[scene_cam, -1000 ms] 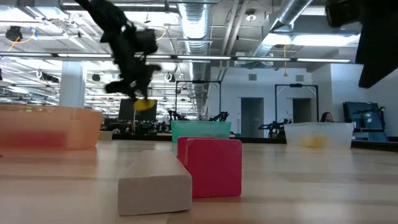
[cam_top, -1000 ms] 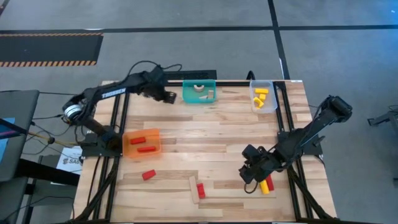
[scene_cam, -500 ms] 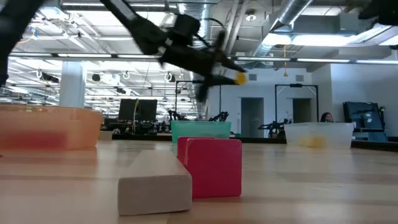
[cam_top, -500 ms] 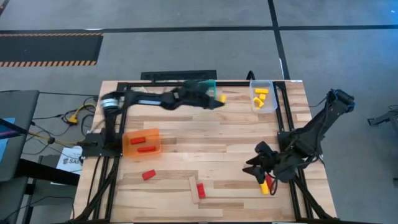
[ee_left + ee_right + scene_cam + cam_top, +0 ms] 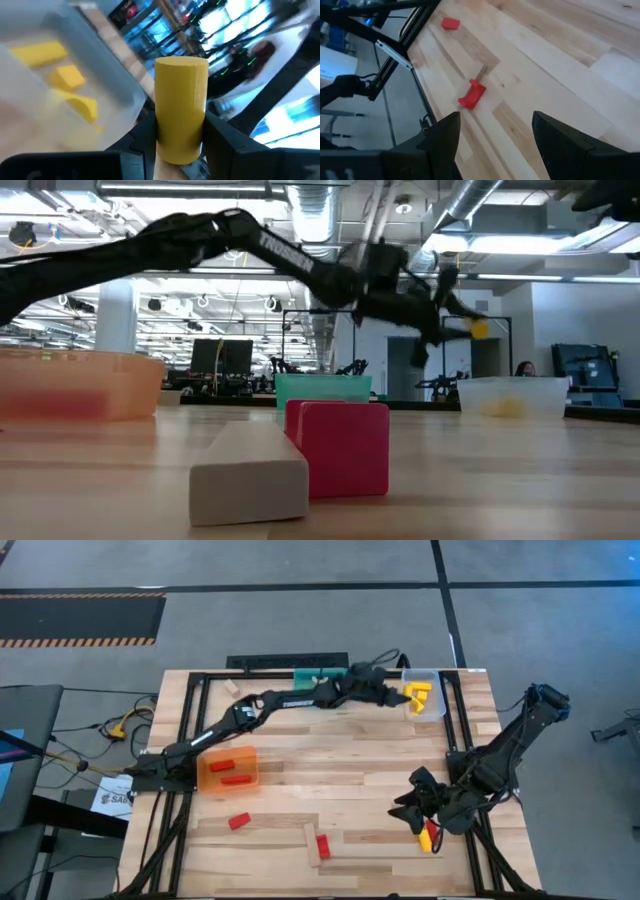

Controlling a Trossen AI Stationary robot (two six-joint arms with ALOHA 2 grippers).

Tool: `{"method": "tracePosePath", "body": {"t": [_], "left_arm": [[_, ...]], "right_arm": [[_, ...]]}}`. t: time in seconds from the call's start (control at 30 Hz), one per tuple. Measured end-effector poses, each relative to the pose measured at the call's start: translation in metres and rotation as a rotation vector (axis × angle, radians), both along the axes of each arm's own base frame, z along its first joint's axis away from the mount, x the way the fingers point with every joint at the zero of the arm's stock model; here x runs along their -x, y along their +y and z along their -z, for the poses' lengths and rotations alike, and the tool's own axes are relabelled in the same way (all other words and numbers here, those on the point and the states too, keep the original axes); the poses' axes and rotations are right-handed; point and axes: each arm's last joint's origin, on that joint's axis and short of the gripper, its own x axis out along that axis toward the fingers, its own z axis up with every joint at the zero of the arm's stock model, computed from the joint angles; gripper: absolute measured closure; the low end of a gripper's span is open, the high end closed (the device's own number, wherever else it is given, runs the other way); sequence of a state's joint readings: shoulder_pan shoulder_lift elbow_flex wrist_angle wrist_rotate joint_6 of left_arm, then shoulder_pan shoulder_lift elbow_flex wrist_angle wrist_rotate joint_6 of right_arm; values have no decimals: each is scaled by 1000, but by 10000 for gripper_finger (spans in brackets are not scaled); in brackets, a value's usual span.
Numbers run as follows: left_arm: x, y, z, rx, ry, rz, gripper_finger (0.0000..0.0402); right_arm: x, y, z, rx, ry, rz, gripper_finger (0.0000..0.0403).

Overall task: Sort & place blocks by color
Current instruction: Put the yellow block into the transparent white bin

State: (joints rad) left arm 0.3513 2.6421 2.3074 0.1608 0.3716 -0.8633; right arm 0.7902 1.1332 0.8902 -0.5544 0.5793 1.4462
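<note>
Left wrist view: yellow cylinder [image 5: 180, 107] clamped between left end effector [image 5: 177, 135] fingers.

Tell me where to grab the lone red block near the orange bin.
Take the red block across its narrow width, tool coming straight down. It lies flat and alone on the table, free on every side, slightly askew, so turn the tool to match.
</note>
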Motion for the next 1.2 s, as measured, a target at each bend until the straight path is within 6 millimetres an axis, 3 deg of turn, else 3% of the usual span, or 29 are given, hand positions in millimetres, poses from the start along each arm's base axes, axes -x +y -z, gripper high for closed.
{"method": "tracePosePath", "body": {"t": [0.07,0.2,0.4,0.57,0.77,0.83,0.93,1.07,1.2], "left_arm": [[-2,-1,18,76,-12,-32,303],[-7,-6,25,25,-54,-40,304],[0,-1,27,-60,-15,210,304],[29,30,-14,-209,108,200,304],[75,23,-107,-467,185,251,304],[82,19,-113,-545,219,284,304],[85,14,-104,-538,293,332,304],[86,8,-118,-552,245,331,304],[82,5,-113,-509,267,299,304]], "right_arm": [[0,-1,1,3,6,16,133],[-1,-4,1,27,-6,59,133],[-1,-25,-2,146,-19,151,133],[15,-63,-19,258,-65,313,133],[30,-109,-38,346,-123,519,133],[31,-124,-42,394,-110,562,133],[36,-144,-48,440,-69,554,133],[41,-166,-64,543,-117,386,133],[51,-186,-69,615,-121,301,133]]}}
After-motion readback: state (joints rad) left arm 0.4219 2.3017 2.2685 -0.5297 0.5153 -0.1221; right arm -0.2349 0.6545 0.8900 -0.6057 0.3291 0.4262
